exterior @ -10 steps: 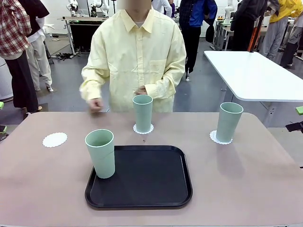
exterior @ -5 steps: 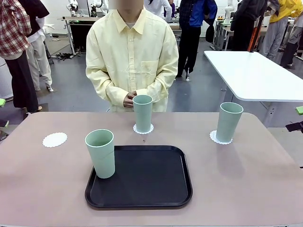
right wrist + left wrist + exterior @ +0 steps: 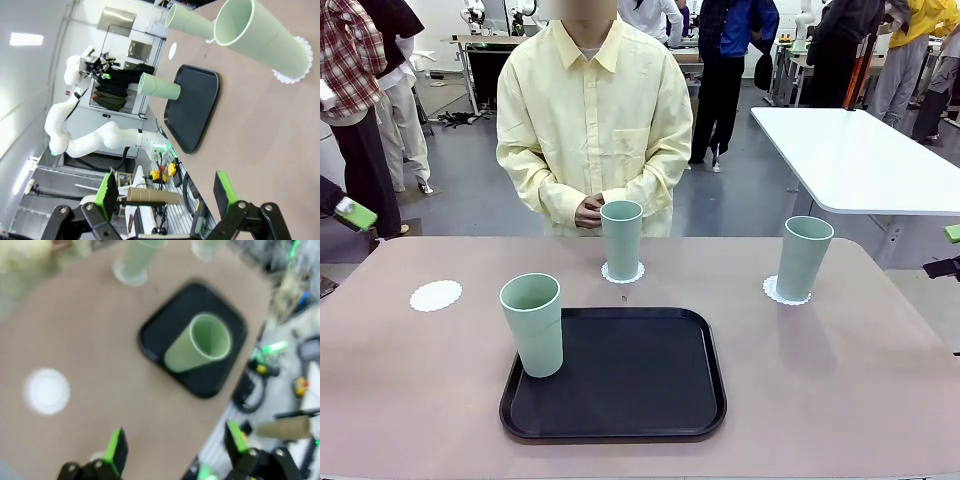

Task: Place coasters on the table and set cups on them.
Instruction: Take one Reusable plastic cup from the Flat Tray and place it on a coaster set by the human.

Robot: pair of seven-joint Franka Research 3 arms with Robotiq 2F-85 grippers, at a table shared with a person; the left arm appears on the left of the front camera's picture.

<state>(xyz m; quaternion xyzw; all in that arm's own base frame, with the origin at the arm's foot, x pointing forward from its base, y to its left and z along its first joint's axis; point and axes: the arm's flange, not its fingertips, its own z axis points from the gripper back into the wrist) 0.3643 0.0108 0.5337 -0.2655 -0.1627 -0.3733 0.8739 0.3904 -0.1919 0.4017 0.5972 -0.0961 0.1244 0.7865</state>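
Left claw [image 3: 175, 442] open, empty, well above bench [image 3: 840, 380]. Right claw [image 3: 165, 192] open, empty. Far cup [image 3: 621, 238] and right cup [image 3: 804, 257] on coasters [image 3: 772, 291]. Third cup [image 3: 531, 325] at tray [image 3: 640, 390] left rim. Spare coaster [image 3: 436, 295] near left edge, bare bench around it.

Even brightness, blurry left wrist view

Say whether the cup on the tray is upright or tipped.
Upright: the cup stands on its base on the black tray, mouth up.
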